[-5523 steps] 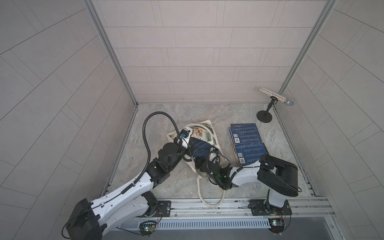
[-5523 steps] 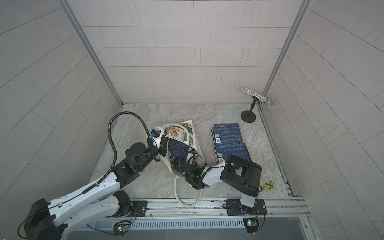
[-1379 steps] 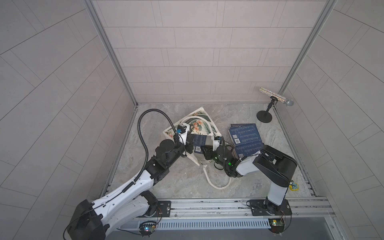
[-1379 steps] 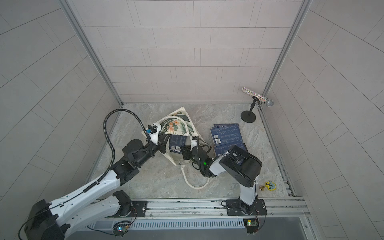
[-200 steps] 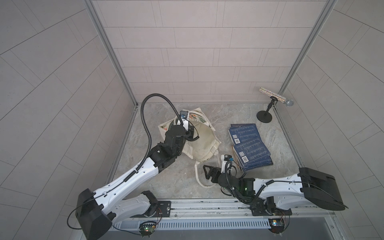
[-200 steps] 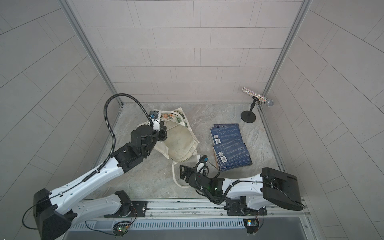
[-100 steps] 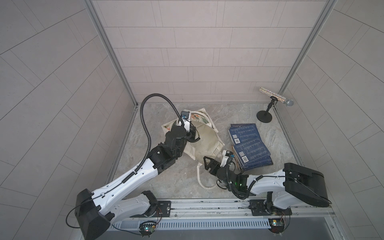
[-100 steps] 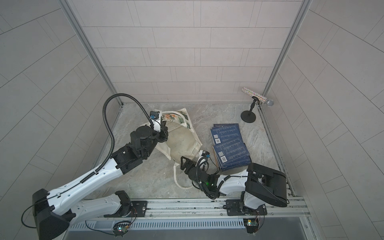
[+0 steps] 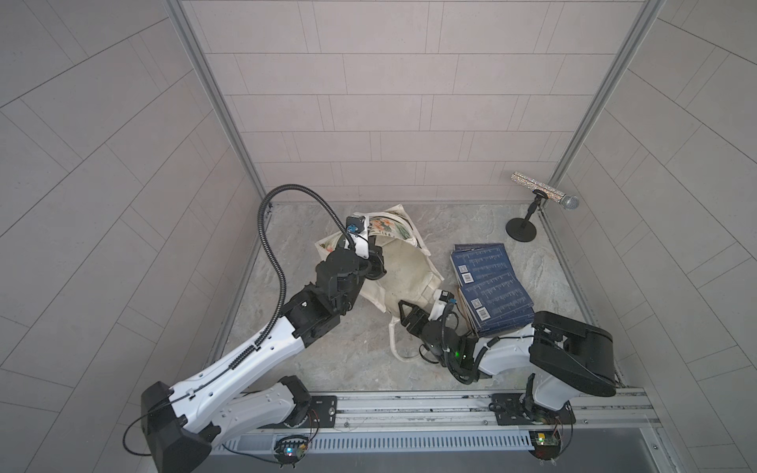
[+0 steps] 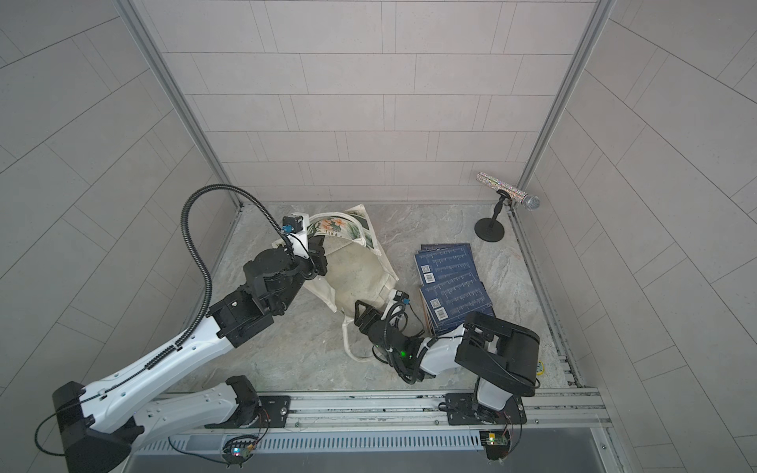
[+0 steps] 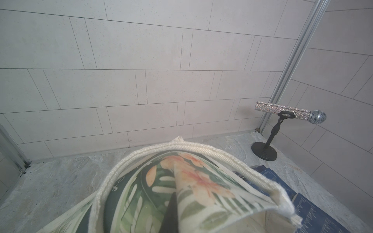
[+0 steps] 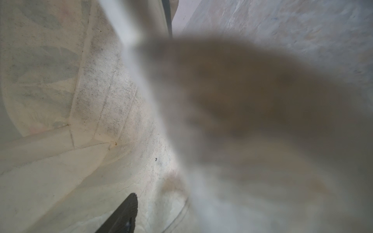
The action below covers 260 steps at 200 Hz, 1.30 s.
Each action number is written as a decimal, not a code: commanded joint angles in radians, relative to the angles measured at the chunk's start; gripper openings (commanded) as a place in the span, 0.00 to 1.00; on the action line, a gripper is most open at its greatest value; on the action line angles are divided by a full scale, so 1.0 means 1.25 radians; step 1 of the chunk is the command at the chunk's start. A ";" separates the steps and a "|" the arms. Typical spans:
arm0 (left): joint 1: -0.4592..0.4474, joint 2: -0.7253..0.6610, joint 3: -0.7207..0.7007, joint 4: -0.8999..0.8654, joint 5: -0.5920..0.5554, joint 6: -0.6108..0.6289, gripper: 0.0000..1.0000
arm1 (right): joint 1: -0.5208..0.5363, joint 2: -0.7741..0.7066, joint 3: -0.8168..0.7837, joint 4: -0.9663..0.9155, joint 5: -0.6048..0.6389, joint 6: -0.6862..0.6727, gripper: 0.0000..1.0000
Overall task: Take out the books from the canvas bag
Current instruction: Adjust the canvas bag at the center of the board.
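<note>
Several books (image 9: 489, 286) stacked beside canvas bag (image 9: 409, 274), left hand (image 9: 376, 265) pinching its rim, right hand (image 9: 408, 313) parted at its mouth

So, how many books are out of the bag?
2 show full covers, beside the bag: one book toward the back wall, one overlapping it in front. More lie partly hidden beneath.

A robot lab booth: tiled panels (image 9: 368, 102) between metal posts (image 9: 213, 94), two arms (image 9: 245, 360) bolted to a rail (image 9: 409, 403) at bottom.
</note>
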 commanded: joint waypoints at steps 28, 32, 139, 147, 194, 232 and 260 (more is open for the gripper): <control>-0.008 -0.038 -0.031 0.064 0.016 -0.044 0.00 | -0.038 0.031 0.029 0.084 -0.042 -0.062 0.42; -0.008 -0.039 -0.035 0.064 0.016 -0.044 0.00 | -0.042 0.034 0.027 0.089 -0.050 -0.064 0.38; -0.006 -0.044 -0.039 0.056 -0.010 0.084 0.56 | -0.050 -0.184 0.080 -0.271 -0.105 -0.213 0.00; -0.005 -0.046 -0.020 0.043 -0.019 0.097 0.66 | -0.062 -0.195 0.103 -0.312 -0.131 -0.238 0.00; -0.005 -0.119 0.078 -0.078 -0.081 0.080 0.84 | -0.155 -0.169 0.273 -0.532 -0.291 -0.315 0.00; -0.005 -0.223 0.044 -0.178 -0.128 0.020 1.00 | -0.220 -0.158 0.383 -0.653 -0.383 -0.323 0.00; -0.005 -0.285 -0.008 -0.253 -0.154 -0.023 1.00 | -0.243 -0.127 0.466 -0.755 -0.437 -0.343 0.01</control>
